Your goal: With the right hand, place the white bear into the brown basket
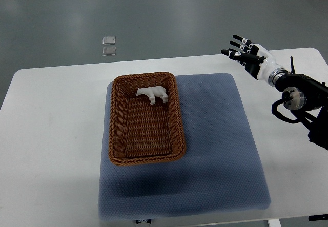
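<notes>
Nearest us we see a blue-grey padded mat (215, 150) spread on the white table (51, 135), and on its left part sits a brown woven wicker basket (117, 135), rectangular and open-topped. Toward the basket's far end a small white toy bear (152, 94) lies inside it on the weave. Farther off at the right, our right hand (247, 54) hovers above the table's far edge, well apart from the basket, fingers spread wide and holding nothing.
</notes>
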Robot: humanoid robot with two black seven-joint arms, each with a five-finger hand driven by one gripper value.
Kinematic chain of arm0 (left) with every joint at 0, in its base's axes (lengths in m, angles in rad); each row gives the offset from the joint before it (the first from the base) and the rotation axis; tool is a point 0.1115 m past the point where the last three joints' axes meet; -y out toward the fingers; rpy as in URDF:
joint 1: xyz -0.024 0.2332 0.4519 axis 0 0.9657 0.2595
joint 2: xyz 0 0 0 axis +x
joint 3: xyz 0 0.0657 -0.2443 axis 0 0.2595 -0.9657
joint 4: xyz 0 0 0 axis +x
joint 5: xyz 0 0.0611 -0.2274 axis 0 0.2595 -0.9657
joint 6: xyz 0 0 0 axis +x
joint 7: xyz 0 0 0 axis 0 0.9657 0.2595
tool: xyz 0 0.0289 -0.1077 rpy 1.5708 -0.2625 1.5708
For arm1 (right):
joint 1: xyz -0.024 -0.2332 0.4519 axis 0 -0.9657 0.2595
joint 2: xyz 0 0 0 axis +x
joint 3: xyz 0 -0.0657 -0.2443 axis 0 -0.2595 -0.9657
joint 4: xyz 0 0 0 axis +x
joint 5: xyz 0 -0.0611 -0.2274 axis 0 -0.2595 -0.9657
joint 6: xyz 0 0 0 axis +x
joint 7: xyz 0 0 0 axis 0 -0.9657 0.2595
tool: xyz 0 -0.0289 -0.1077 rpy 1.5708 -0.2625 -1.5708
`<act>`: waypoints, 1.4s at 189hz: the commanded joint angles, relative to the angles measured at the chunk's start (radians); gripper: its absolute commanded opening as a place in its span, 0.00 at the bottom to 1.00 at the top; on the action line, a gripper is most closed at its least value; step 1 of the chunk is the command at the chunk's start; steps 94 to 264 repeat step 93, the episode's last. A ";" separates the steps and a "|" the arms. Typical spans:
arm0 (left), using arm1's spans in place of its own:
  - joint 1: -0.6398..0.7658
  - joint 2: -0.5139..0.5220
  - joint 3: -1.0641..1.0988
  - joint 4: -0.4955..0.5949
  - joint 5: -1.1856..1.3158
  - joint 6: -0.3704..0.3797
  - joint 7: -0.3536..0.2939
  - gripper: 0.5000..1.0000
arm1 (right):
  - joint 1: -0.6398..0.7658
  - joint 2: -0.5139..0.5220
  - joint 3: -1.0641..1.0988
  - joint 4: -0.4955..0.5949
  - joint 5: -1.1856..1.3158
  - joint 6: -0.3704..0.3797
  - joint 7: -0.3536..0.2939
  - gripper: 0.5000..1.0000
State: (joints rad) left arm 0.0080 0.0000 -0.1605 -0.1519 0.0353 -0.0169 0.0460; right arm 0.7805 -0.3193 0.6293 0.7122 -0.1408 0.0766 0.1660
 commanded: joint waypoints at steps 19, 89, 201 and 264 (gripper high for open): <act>0.001 0.000 0.001 0.000 0.000 0.000 0.000 1.00 | -0.009 0.003 0.001 -0.025 0.101 0.002 0.007 0.85; 0.000 0.000 -0.001 0.000 0.000 0.000 0.000 1.00 | -0.015 0.003 0.000 -0.033 0.096 0.008 0.007 0.86; 0.000 0.000 0.001 0.000 0.000 0.000 0.000 1.00 | -0.015 0.003 0.000 -0.033 0.096 0.008 0.007 0.86; 0.000 0.000 0.001 0.000 0.000 0.000 0.000 1.00 | -0.015 0.003 0.000 -0.033 0.096 0.008 0.007 0.86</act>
